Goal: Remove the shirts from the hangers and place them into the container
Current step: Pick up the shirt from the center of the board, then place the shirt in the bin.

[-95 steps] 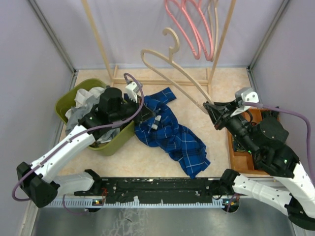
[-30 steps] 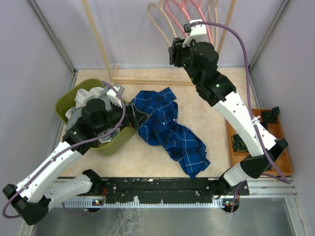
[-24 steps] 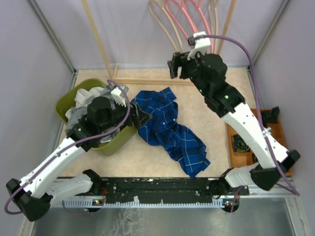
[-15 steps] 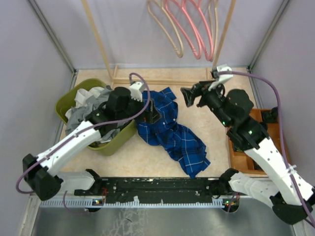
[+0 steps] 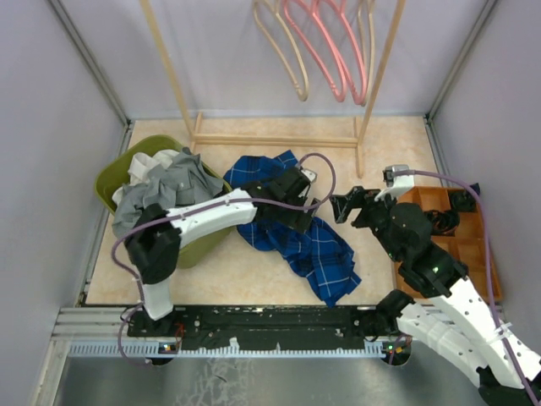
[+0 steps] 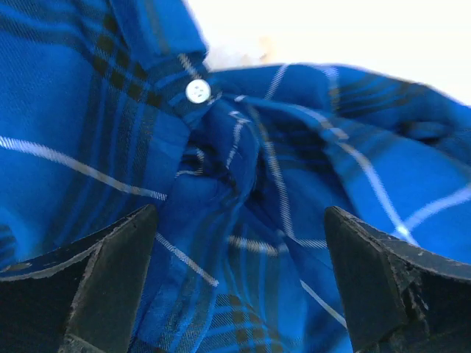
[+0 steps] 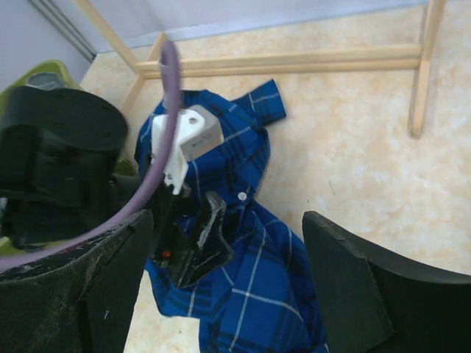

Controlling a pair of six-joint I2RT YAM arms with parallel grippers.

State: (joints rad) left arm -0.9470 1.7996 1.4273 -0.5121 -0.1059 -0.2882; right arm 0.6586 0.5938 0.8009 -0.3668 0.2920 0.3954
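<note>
The blue shirt point(image 5: 317, 249) with thin white check lines lies crumpled on the floor, right of the container point(image 5: 108, 184). My left gripper point(image 5: 297, 216) is open and low over the shirt's upper middle, with folds of the cloth point(image 6: 81, 110) between its spread jaws point(image 6: 241, 215). My right gripper point(image 5: 343, 206) is open and empty, hovering just right of the shirt and facing it point(image 7: 228, 220). A grey shirt point(image 5: 173, 182) and a white shirt point(image 5: 142, 161) are heaped in the olive-green container. Pink hangers point(image 5: 325, 51) and a pale hanger point(image 5: 283, 55) hang bare on the rack at the back.
The wooden rack's poles point(image 5: 376, 80) and floor rail point(image 5: 275, 139) stand behind the shirt. An orange divided tray point(image 5: 486, 254) of black parts sits at the right wall, beside my right arm. The left arm's purple cable point(image 7: 158, 147) crosses the right wrist view.
My right arm dropped from the rack to beside the shirt, its jaws opening and the pale hanger left hanging. My left arm came down lower over the blue shirt, its jaws opening.
</note>
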